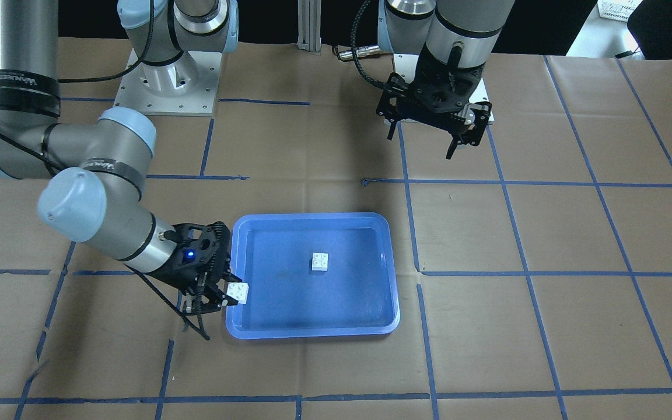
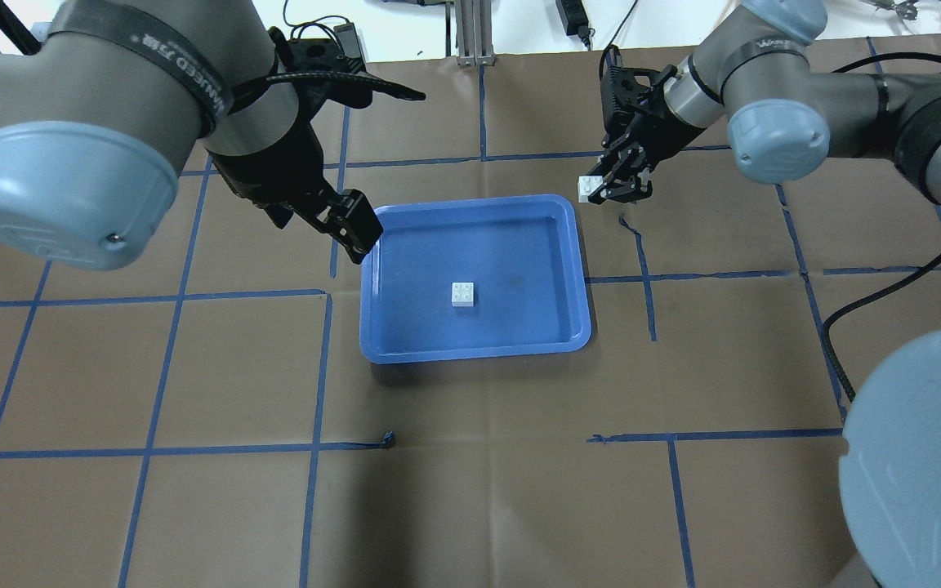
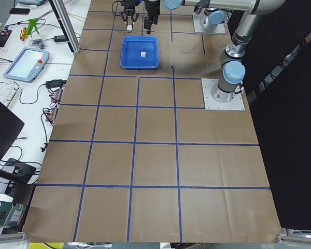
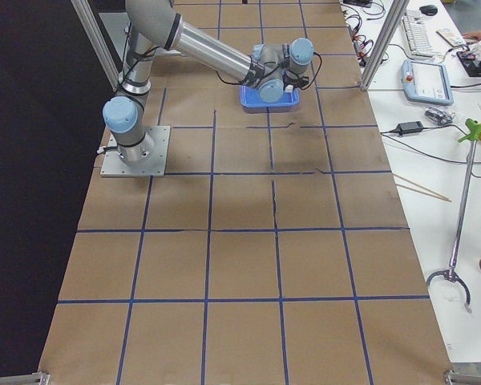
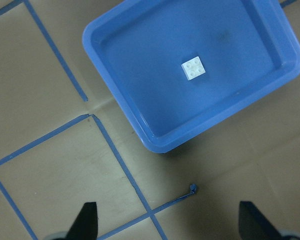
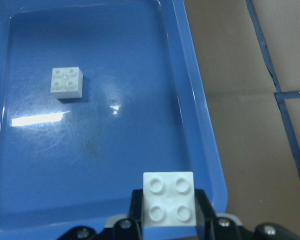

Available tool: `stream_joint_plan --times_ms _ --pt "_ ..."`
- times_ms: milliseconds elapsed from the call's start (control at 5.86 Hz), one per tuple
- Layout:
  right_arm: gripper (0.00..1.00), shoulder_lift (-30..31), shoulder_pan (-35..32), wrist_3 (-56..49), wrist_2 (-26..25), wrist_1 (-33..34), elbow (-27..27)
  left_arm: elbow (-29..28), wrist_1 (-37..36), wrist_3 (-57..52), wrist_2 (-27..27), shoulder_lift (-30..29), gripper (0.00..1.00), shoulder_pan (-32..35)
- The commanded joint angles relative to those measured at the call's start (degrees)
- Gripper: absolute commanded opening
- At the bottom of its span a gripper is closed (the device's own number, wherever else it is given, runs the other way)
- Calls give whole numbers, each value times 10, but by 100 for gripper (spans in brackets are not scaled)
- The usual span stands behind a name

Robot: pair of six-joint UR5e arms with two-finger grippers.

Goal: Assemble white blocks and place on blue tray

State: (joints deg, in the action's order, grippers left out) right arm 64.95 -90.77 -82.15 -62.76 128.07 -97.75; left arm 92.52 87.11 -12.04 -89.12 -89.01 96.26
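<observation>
Blue and shallow, the tray (image 2: 519,245) sits on the brown paper table (image 2: 193,376), which is crossed by lines of blue tape (image 2: 152,451). The loose white block (image 2: 463,294) lies studs up on the tray floor, about in the middle, well clear of every rim and touching nothing else.

The held white block (image 1: 237,293) is in the right claw (image 1: 232,296). That claw is drawn in narrow, its two fingers pressing on opposite sides of the block. Claw and block are at the tray's right edge, toward the far corner. From the right wrist camera the held white block (image 6: 169,205) shows its four studs, with a black finger (image 6: 201,212) on either side. The tray's rim (image 6: 205,150) runs just past it, and the loose white block (image 6: 66,81) lies further in on the floor. The two blocks are apart and not joined.

The left claw (image 1: 422,146) hangs above the table on the left side, away from the tray. Its fingers (image 5: 87,222) are spread wide with nothing between them. Its wrist camera looks down from well above. There the tray (image 5: 140,60) fills the upper part of the view with the loose white block (image 5: 194,68) inside it, and brown paper and tape lie below.
</observation>
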Motion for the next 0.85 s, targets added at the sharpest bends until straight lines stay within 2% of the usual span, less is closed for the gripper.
stream_joint_plan --times_ms 0,341,683 --pt "20 0 -45 105 -3 142 -65 0 2 62 -4 4 99 -29" --pt "20 -4 -84 139 -7 195 -108 8 17 51 -4 4 99 -71" --pt "20 -3 -85 103 -9 234 -146 8 17 46 -4 3 99 -94"
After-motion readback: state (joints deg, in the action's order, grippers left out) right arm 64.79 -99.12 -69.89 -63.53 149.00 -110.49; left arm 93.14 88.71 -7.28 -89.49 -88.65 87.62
